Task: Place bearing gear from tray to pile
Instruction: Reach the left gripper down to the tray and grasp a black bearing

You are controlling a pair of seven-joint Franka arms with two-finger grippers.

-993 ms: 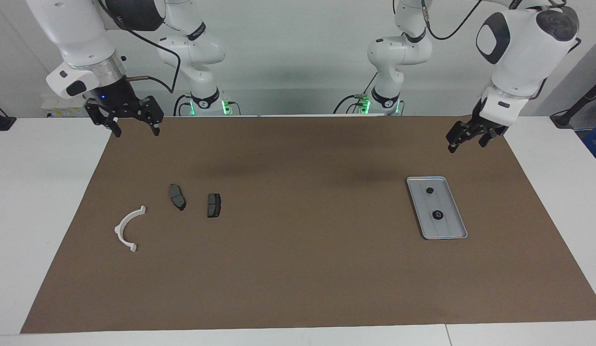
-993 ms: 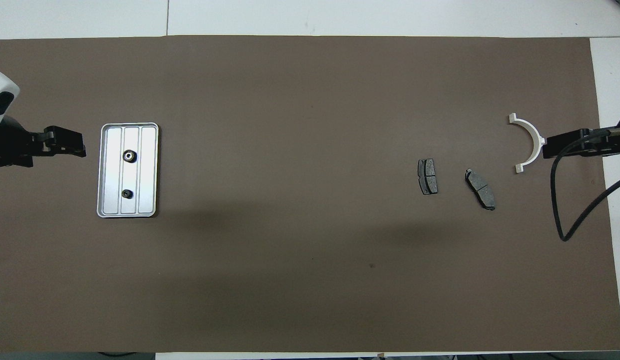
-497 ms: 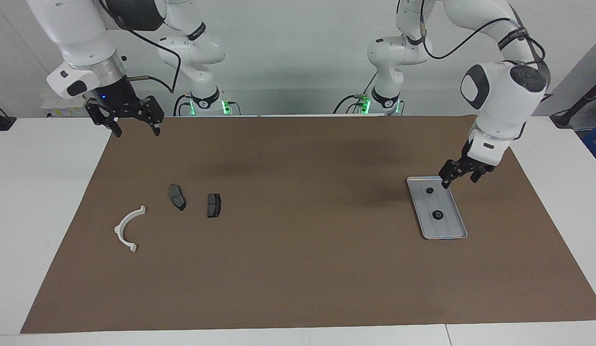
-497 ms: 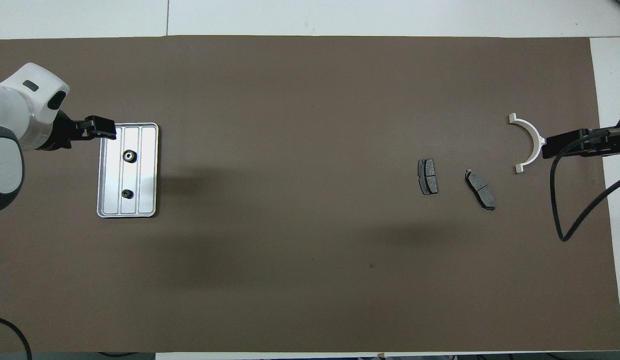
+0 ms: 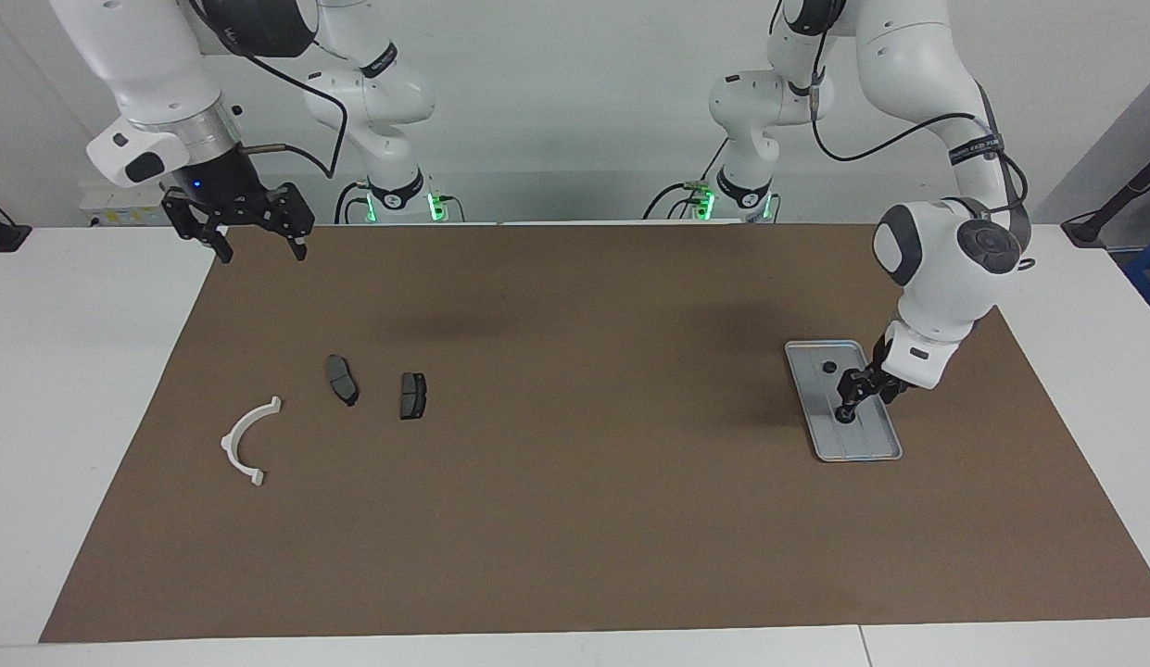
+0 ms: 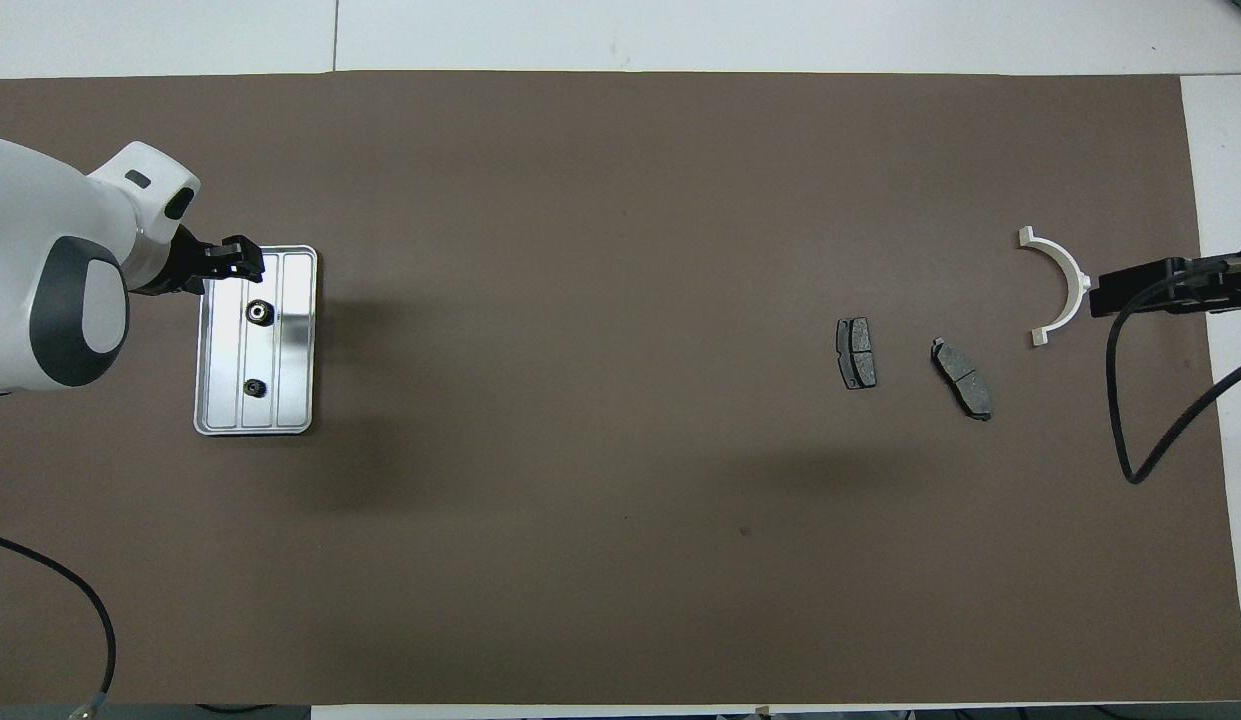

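The left gripper (image 5: 847, 411) is down on the bearing gear (image 6: 259, 313) in the tray (image 5: 878, 443) at the mat's left-arm end, its jaws partly open but any closing unreadable, so the carry to the pile (image 5: 337, 405) remains, while the right gripper (image 5: 259, 248) waits spread.

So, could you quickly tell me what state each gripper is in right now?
Left gripper: down at the tray, partly open; whether it is closing cannot be told.
Right gripper: open, holding nothing.
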